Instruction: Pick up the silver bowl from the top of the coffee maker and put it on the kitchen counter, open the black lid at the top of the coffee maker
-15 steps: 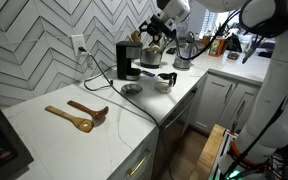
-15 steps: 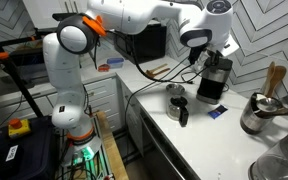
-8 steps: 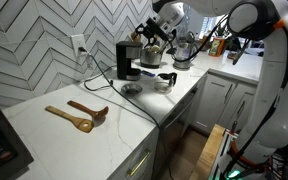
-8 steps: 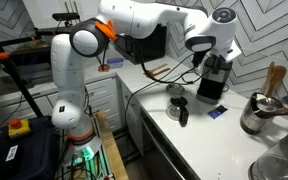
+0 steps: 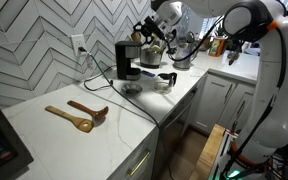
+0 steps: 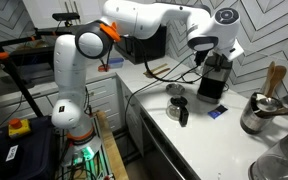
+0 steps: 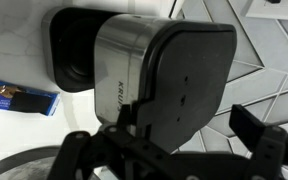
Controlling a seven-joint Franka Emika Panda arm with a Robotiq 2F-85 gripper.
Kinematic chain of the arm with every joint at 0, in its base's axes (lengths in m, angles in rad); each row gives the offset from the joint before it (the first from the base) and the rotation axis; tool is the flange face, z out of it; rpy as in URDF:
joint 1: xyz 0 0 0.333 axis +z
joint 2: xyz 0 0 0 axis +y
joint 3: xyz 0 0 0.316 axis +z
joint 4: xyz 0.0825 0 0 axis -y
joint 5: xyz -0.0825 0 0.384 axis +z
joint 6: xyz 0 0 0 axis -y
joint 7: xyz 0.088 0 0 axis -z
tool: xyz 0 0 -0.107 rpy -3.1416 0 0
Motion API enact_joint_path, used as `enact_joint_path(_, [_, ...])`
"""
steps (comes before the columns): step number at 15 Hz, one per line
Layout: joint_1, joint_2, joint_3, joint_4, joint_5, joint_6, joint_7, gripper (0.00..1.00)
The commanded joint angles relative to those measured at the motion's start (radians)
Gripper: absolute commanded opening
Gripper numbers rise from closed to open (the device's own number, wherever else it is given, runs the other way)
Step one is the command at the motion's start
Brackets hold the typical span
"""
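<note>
From where I stand, the gripper (image 5: 148, 33) hangs just above the coffee maker (image 5: 127, 60), which sits against the herringbone tile at the back of the kitchen counter (image 5: 39, 128). In an exterior view the silver bowl (image 5: 131, 89) lies on the counter just in front of the machine. It is near the glass carafe (image 5: 164, 80), and two wooden spoons (image 5: 79, 114) lie well apart from it further along. In an exterior view from another spot I can pick out the bowl, and the arm shows bent over the coffee maker (image 6: 214, 78), with a steel pot (image 6: 256, 115) off to one side. Only the wrist view gives a plain look at the black lid (image 7: 189, 85), which lies flat and closed on top of the machine above a brushed metal band. There the gripper's two fingers (image 7: 259, 132) stand spread wide with nothing between them. A blue packet (image 7: 14, 98) lies on the counter beside the machine.
</note>
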Motion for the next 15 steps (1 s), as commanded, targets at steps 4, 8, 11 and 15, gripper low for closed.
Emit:
enact_joint_path(4, [-0.006,0.015,0.013,0.045,-0.011,-0.013,0.014,1.0])
enact_joint_path(8, [-0.009,0.02,0.018,0.057,0.004,-0.008,0.013,1.0])
enact_joint_path(11, [-0.008,0.022,0.026,0.07,0.013,-0.002,0.002,1.0])
enact_joint_path(15, [0.0,0.026,0.033,0.119,-0.015,-0.013,0.007,1.0])
